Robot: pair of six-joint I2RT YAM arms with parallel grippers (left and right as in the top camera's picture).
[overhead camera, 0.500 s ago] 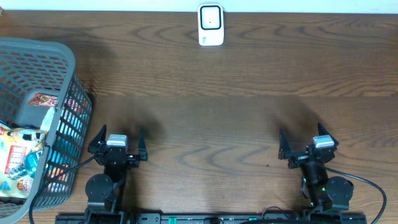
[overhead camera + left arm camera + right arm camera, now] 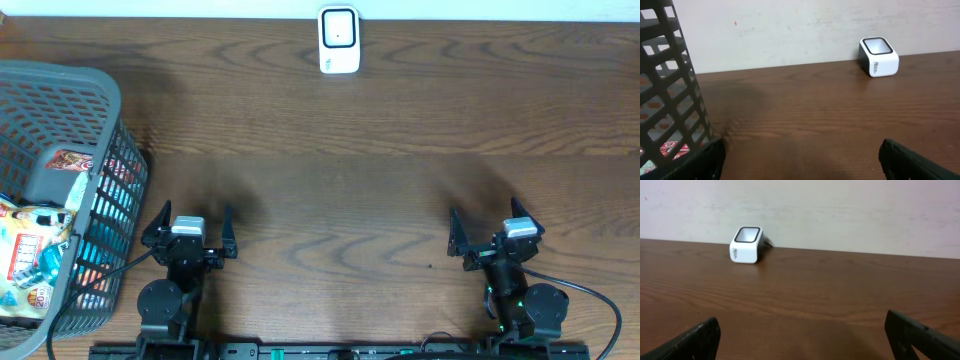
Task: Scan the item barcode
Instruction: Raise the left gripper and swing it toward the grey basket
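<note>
Both jaws stand wide open and hold nothing, on the left gripper [image 2: 196, 214] and the right gripper [image 2: 485, 216]. Nothing has moved, so the job has not begun. The snack packs [image 2: 25, 255] lie in the basket [image 2: 60, 68] at the left, far from the scanner [image 2: 339, 40]

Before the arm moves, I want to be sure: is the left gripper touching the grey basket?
Apart. The overhead view shows a strip of bare table between the left gripper and the basket wall.
</note>
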